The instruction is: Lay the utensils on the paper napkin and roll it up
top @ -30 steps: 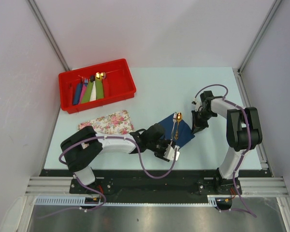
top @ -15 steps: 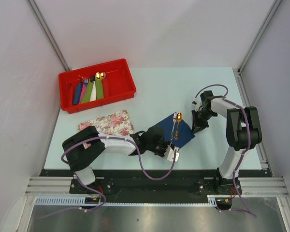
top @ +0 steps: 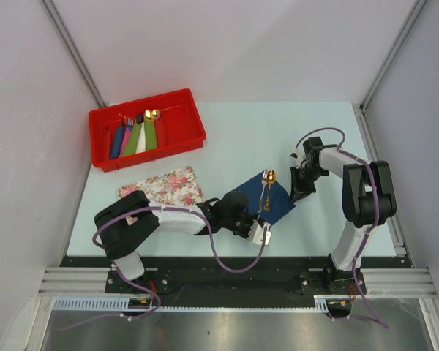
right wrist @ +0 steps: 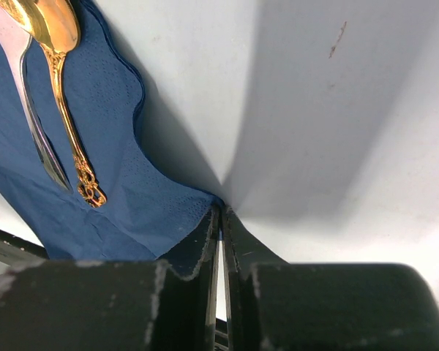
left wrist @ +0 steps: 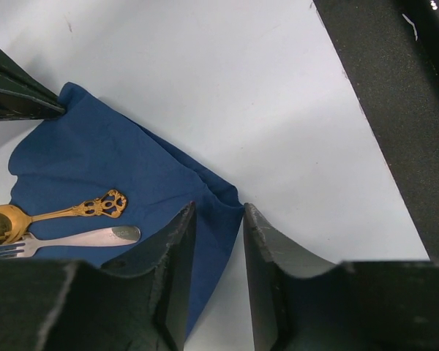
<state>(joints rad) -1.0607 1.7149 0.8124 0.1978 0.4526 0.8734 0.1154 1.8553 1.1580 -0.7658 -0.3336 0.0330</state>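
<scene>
The spoon (left wrist: 58, 213) and the fork (left wrist: 80, 238) are cut off by the left wrist view's edge.

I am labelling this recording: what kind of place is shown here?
Probably a robot test cell: plain white walls enclose a pale table, and a left arm and a right arm are bolted to a rail at its near edge.

The left pincer (left wrist: 218, 210) has edged inward and narrowed astride the paper napkin (left wrist: 95, 161) corner, perhaps touching it.

Pale table (top: 234, 131), plain white walls (top: 227, 44)
</scene>
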